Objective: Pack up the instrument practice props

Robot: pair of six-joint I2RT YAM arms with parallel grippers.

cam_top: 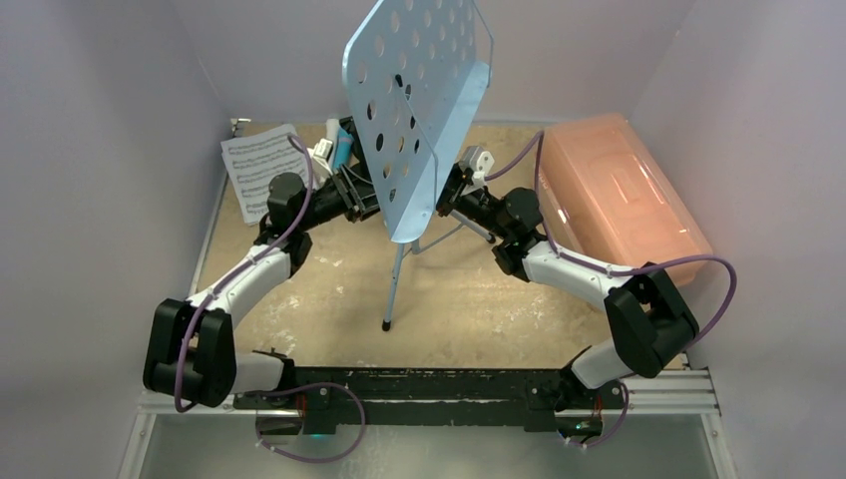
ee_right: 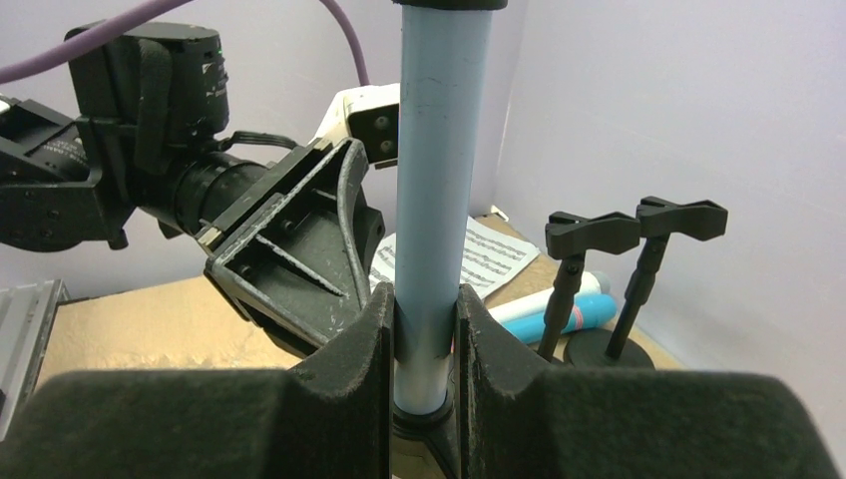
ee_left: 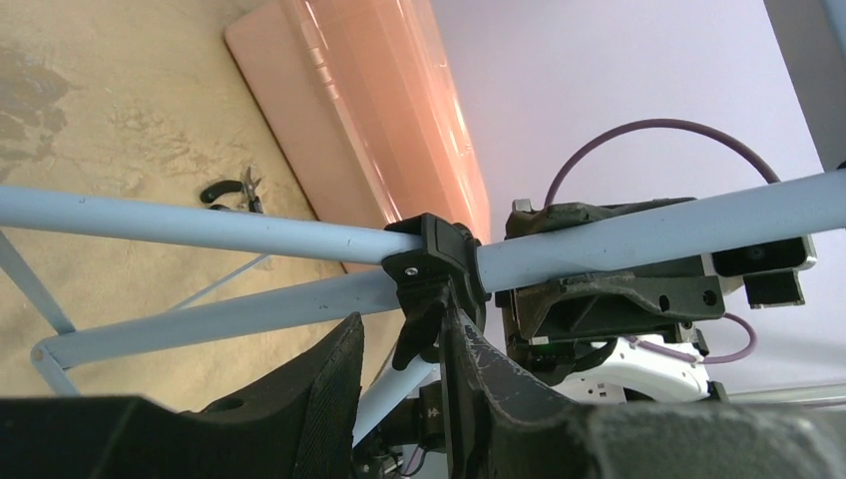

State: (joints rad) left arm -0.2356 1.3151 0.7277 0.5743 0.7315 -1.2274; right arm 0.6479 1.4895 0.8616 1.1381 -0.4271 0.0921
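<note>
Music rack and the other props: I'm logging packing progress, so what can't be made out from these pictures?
- Microphones: top view, partly hidden behind the left arm; right wrist view, partly blocked by the mic holders.
- Rack legs: top view, only two feet show; its desk seemingly covers the rest.
- Pliers: left wrist view, too small for detail.
- Pink box contents: translucent walls blur them in both views.

The top view looks down from above and behind both arms over the whole counter (cam_top: 329, 299). The left wrist camera sits close behind the left fingers (ee_left: 299, 409), facing the pole (ee_left: 200, 225) just beyond them and the pink box (ee_left: 399, 110) farther off. The right wrist camera looks close between the right fingers (ee_right: 339, 369) at the same pole.
</note>
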